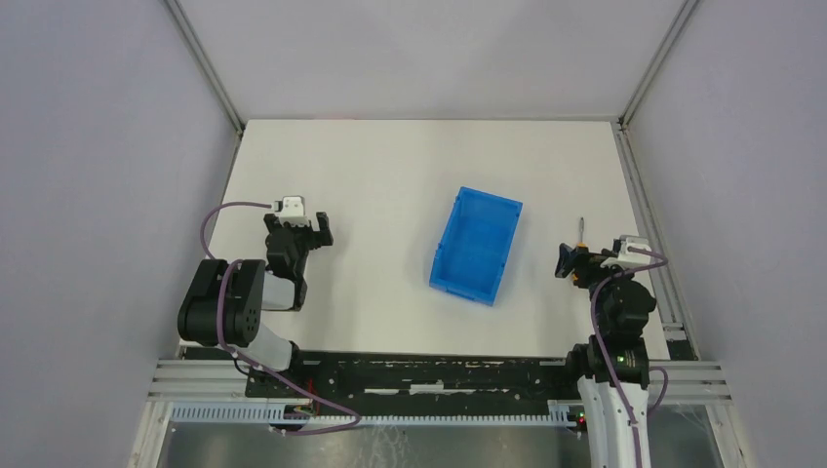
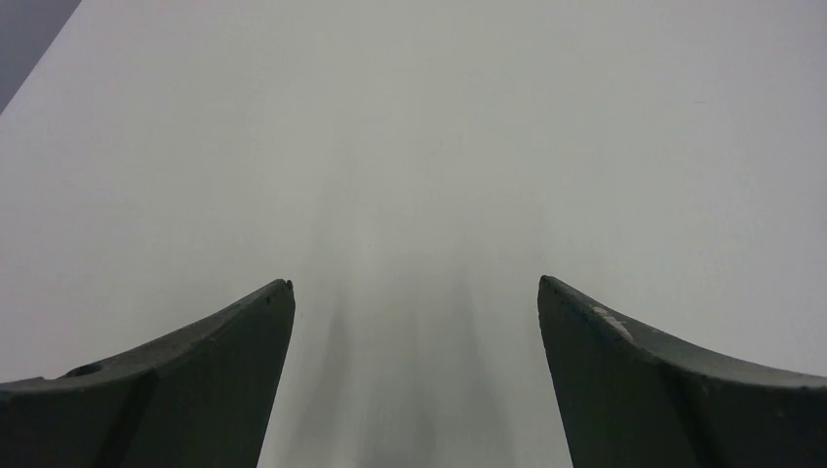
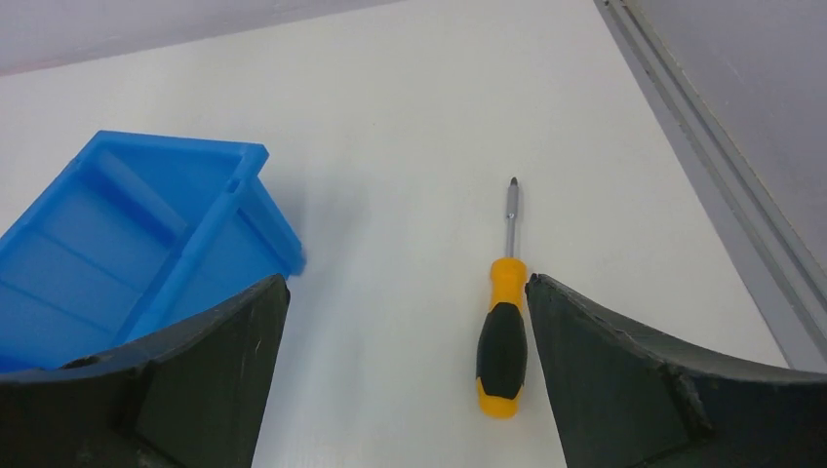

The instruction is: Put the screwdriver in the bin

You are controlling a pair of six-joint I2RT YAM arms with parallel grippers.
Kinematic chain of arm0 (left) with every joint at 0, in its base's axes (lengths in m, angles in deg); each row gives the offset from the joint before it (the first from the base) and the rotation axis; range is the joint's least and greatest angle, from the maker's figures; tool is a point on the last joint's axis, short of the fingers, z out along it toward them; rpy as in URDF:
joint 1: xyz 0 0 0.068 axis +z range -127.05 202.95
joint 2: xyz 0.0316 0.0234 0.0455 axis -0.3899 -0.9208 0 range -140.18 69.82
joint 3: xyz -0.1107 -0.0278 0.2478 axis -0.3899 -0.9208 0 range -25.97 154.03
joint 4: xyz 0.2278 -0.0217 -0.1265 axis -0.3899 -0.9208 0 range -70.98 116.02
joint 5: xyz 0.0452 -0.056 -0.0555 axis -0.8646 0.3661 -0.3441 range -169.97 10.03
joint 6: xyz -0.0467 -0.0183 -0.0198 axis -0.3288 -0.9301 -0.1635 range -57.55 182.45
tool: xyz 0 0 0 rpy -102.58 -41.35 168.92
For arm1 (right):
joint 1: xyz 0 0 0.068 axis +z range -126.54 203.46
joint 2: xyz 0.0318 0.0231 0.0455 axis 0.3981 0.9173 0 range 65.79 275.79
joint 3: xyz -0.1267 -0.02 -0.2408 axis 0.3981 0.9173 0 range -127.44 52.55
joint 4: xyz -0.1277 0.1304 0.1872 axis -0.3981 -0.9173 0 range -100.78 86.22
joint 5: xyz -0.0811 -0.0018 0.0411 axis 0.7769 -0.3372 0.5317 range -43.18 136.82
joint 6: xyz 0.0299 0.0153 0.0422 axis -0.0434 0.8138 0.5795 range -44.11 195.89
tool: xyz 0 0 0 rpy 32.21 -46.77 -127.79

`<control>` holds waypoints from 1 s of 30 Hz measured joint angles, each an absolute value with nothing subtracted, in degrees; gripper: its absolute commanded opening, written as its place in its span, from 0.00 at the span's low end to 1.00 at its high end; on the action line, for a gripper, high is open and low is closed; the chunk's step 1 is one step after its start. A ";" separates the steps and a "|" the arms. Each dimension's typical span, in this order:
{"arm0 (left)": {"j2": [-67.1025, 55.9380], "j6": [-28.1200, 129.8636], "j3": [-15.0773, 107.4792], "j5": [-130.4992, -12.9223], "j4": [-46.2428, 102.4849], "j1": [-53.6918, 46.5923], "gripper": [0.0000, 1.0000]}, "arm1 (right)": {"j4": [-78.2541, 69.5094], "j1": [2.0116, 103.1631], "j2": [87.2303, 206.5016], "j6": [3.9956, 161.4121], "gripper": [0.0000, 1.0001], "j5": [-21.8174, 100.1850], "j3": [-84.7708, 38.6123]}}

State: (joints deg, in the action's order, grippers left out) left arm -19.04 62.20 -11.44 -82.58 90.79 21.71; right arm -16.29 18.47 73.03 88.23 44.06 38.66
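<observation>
Screwdriver (image 3: 502, 331) lies flat on the white counter (image 1: 371, 185), to the right of the blue bin (image 1: 476, 246) and apart from it, tip pointing away from the arms. Right gripper (image 3: 407, 283) hangs over the handle, spread wide, gripping nothing; the handle sits just beside its right finger. Left gripper (image 2: 414, 281) is also spread, nothing in it, well left of the bin.

Screwdriver (image 3: 503, 336) on table (image 3: 410, 117), tip pointing away from me, between my right gripper's (image 3: 407, 283) parted fingers; bin (image 3: 210, 229) to its left.
</observation>
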 measured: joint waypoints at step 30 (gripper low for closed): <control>-19.04 62.20 -11.44 -82.58 90.79 21.71 1.00 | -42.21 16.52 158.27 78.26 0.69 48.21 -5.22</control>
State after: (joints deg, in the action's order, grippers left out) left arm -19.04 62.20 -11.44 -82.58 90.79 21.71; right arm -42.21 16.52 158.27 78.26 48.21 -5.22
